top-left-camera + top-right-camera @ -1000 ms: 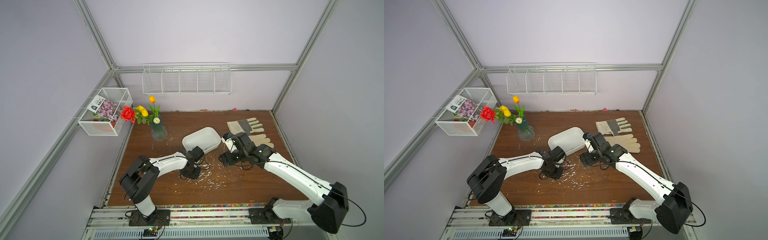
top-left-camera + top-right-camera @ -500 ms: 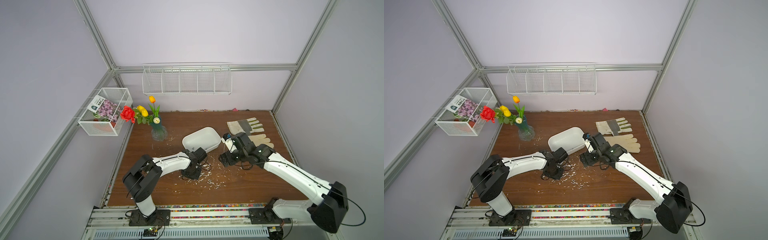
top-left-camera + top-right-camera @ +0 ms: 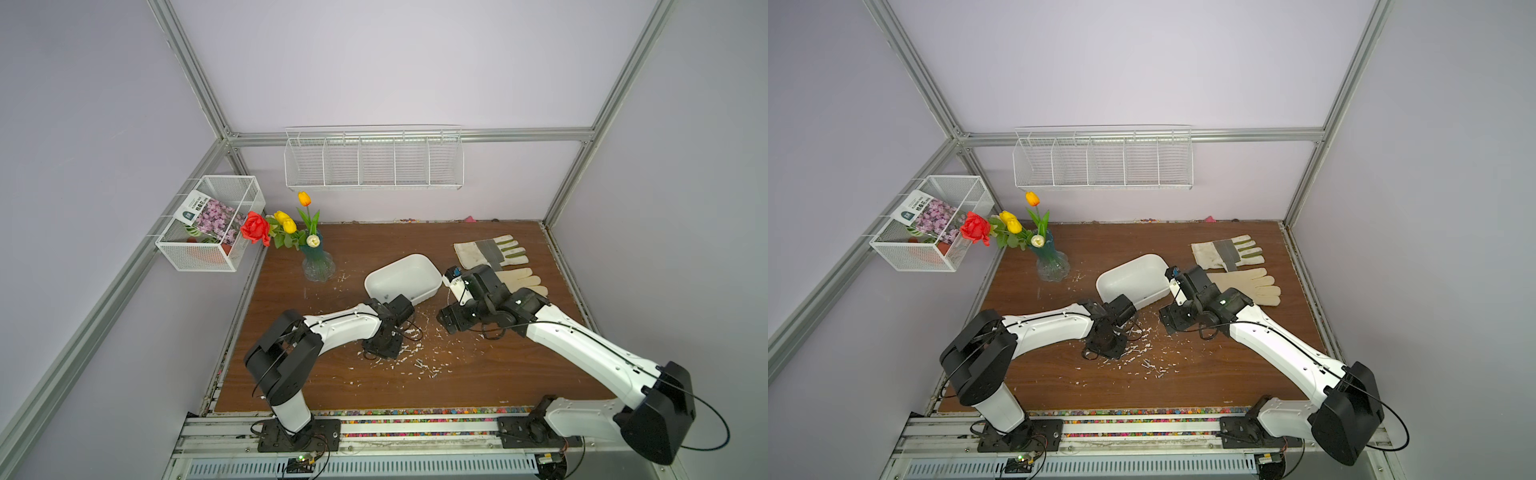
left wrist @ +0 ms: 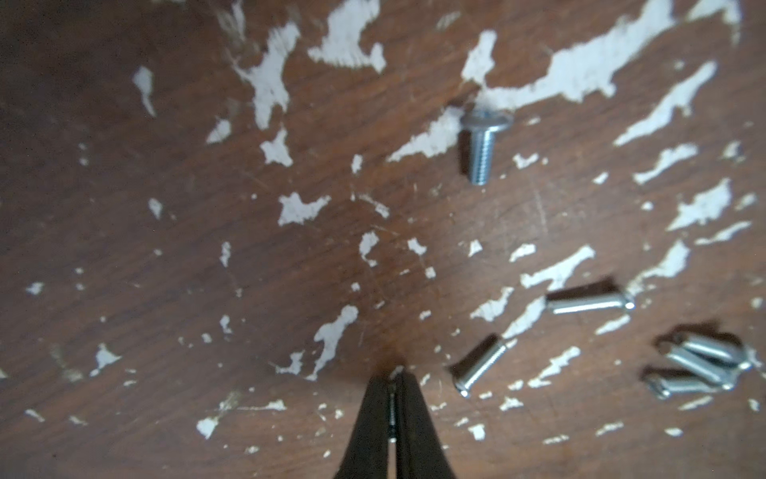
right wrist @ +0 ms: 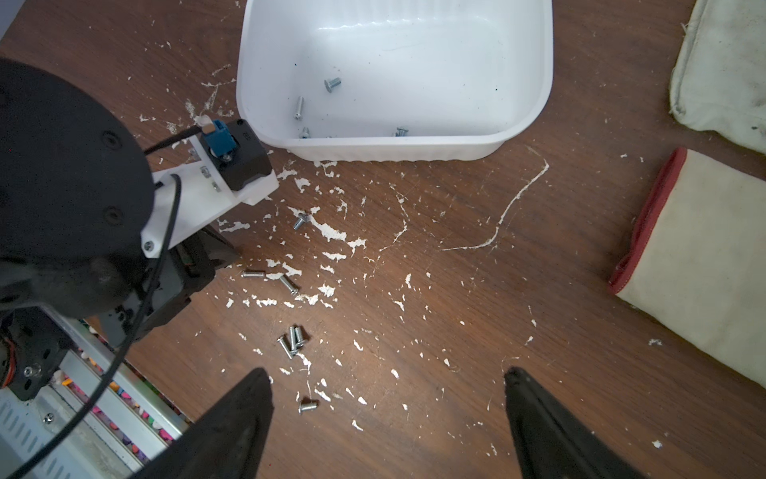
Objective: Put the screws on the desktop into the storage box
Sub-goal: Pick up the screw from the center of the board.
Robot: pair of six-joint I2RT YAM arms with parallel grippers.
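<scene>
Several small silvery screws point(image 4: 483, 141) lie loose on the brown, white-flecked desktop point(image 3: 498, 361), with a cluster point(image 5: 292, 340) near its middle. The white storage box point(image 3: 403, 278) stands behind them, and several screws point(image 5: 332, 84) lie inside it. My left gripper point(image 4: 396, 373) points down at the desktop in front of the box, shut on a thin screw pinched between its fingertips. My right gripper point(image 5: 385, 373) hovers open over the desktop to the right of the box. Nothing sits between its fingers, though one screw point(image 5: 307, 405) lies close to one fingertip.
Two work gloves point(image 3: 490, 251) lie at the back right, one point(image 5: 704, 249) close to my right gripper. A glass vase of flowers point(image 3: 318, 266) stands at the back left. White wire baskets point(image 3: 374, 160) hang on the walls.
My left gripper's jaws have closed down at the desktop among the screws. The right arm has stayed put.
</scene>
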